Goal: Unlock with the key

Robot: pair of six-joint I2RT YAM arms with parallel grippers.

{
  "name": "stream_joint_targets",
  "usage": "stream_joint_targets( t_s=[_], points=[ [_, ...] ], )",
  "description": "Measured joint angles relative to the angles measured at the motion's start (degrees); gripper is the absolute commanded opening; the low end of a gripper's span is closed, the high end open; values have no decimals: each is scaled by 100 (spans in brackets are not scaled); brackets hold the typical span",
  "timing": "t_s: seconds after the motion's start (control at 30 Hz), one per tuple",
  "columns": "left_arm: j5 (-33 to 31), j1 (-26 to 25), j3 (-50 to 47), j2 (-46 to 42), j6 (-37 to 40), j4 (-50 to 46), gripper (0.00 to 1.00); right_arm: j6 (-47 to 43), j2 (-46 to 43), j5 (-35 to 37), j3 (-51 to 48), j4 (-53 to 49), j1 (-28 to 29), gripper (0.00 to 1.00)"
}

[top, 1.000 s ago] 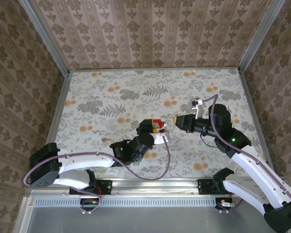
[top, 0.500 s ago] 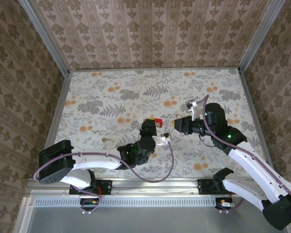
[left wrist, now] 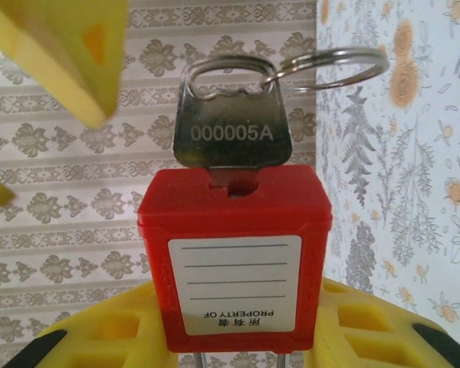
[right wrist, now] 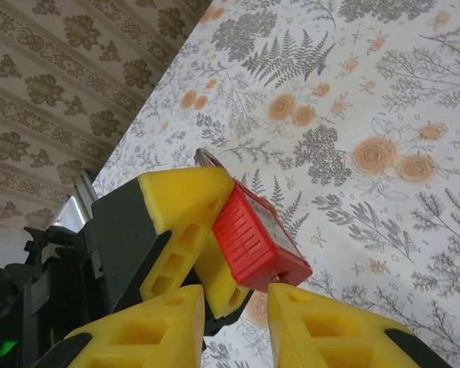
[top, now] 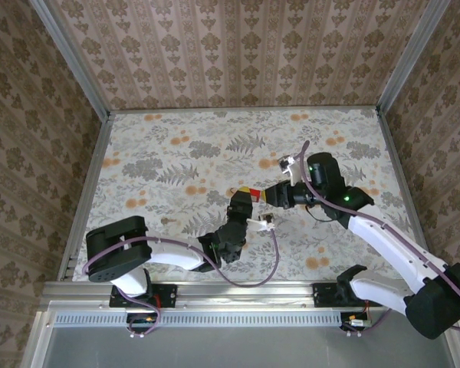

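1. The left gripper [top: 244,198] is clenched on a red plastic block-shaped padlock [left wrist: 234,230]. Its yellow fingers [left wrist: 115,333] press both sides of the padlock at the bottom of the left wrist view.
2. A flat silver metal key [left wrist: 231,115], stamped 000005A, sits in the slot on the padlock's upper face. A thin metal split ring [left wrist: 330,65] hangs through its bow toward the upper right of the frame.
3. A white lined label [left wrist: 234,284] faces the left wrist camera, its print upside down.
4. In the top view the padlock is just right of centre, over the floral-patterned tabletop [top: 176,153].
5. The right gripper [top: 270,195] points at the padlock from the right. Its 2 yellow fingers [right wrist: 153,333] are parted and grasp nothing.
6. In the right wrist view the padlock's lower corner lies just above the gap between those fingers.
7. In the left wrist view, 1 right finger fills the upper left corner, apart from the key.
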Motion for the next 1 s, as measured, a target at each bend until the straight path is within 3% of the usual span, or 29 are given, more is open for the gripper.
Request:
stream_joint_targets(
  t_s=[0.3,1.0],
  points=[
    [-46,0,-9,166,120,420,27,-146,380,122,168,-72,0,31],
    [-66,0,-11,184,284,542,27,-249,374,710,293,-468,-2,30]
  ],
)
